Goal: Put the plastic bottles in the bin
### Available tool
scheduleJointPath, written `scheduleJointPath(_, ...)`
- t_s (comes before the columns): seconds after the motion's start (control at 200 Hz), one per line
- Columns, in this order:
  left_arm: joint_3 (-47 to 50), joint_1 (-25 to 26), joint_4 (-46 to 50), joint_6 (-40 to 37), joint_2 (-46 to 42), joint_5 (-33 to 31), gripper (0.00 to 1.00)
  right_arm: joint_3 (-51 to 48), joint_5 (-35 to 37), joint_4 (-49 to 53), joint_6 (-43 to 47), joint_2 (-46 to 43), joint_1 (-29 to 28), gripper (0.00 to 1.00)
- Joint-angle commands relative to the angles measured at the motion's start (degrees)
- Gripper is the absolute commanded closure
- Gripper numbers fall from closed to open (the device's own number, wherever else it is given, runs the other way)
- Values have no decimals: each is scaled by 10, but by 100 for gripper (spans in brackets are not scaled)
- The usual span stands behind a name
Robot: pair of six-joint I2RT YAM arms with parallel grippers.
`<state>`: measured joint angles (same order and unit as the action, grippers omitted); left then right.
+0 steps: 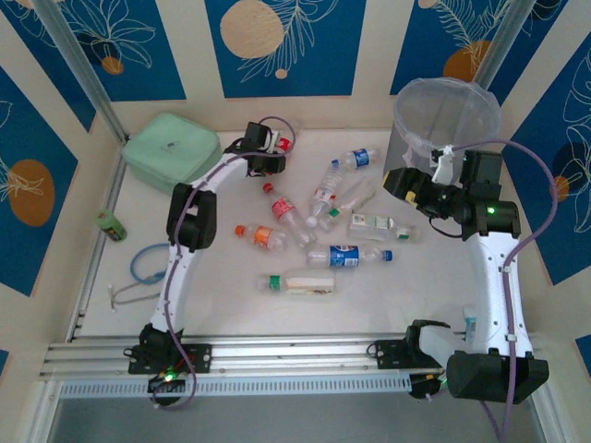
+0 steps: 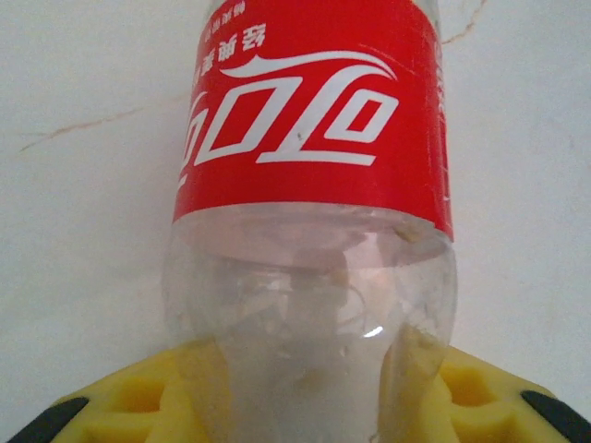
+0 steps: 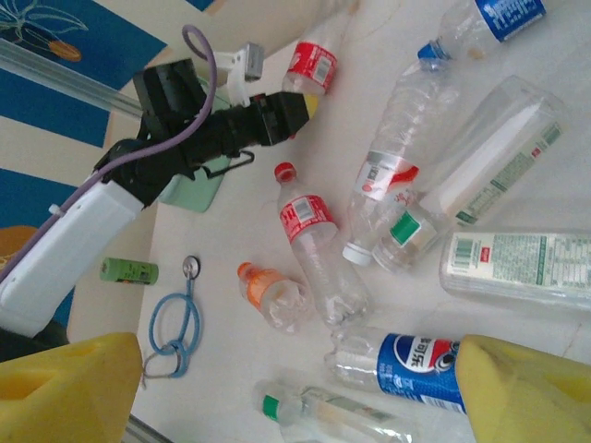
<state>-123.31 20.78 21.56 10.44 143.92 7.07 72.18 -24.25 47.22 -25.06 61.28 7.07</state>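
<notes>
— Over at the far edge of the table (image 1: 231,318), just beside the mint-green case (image 1: 171,150), what has the left gripper (image 2: 305,406) got?

— A red-labelled bottle (image 2: 309,138). The yellow pads (image 2: 138,397) sit against both sides of its clear shoulder, so I'd call it gripped, up near the cap.

— And the right gripper (image 3: 295,343)?

— Jaws wide apart with nothing between them, hanging just in front of the bin (image 1: 414,148) at the far right corner.

— So what worries you?

— Thin plastic. Squeeze too hard and it buckles and pops out. Squeeze too softly and it slides off the pads, since most of its length sticks out beyond them. Then there's the carry. The bin is well apart from that bottle, right along the far edge, and the right arm stands at the bin's near side, so the two arms could meet there. A low swing might also clip the other bottles (image 1: 346,256) heaped in the middle of the table.

— The table itself?

— White and smooth, with faint brownish veins like marble. It looks slippery to me, so a dropped bottle would roll. A small green can (image 1: 111,224) and a blue looped cord (image 1: 143,268) lie near the left edge. The walls are cream with blue panels, leaf drawings and orange discs.
</notes>
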Motion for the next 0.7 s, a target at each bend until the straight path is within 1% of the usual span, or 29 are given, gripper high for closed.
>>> scheduleJointPath(0.0,57,-7,-59,3,-100,19,72,-6,-20,-39,-23,-13,-5,12)
scheduleJointPath(0.17,221,-8,-164,44,-237,46,77,-28,-48,-83,-37,-43,-7,12)
scheduleJointPath(0.285,363,-6,-242,83,-342,70,81,-42,-50,-104,-41,-61,-10,12)
scheduleJointPath(0.35,446,-3,-288,110,-401,88,84,-48,-63,-123,-49,-63,-12,12)
scheduleJointPath(0.37,472,-1,-301,117,-419,94,84,-51,-70,-131,-53,-62,-13,13)
scheduleJointPath(0.405,514,3,-321,127,-450,104,85,-54,-82,-149,-64,-58,-15,19)
scheduleJointPath(0.425,537,7,-330,131,-468,107,85,-55,-90,-160,-71,-54,-17,22)
scheduleJointPath(0.475,590,19,-343,132,-510,112,85,-50,-108,-182,-86,-36,-23,25)
scheduleJointPath(0.525,636,34,-346,128,-553,108,86,-36,-113,-187,-94,-11,-36,26)
scheduleJointPath(0.595,696,61,-355,133,-606,103,89,-16,-99,-184,-96,24,-68,26)
scheduleJointPath(0.65,737,87,-366,146,-644,101,90,-9,-84,-195,-94,51,-98,23)
scheduleJointPath(0.695,771,110,-376,159,-673,93,91,-2,-76,-203,-92,71,-121,17)
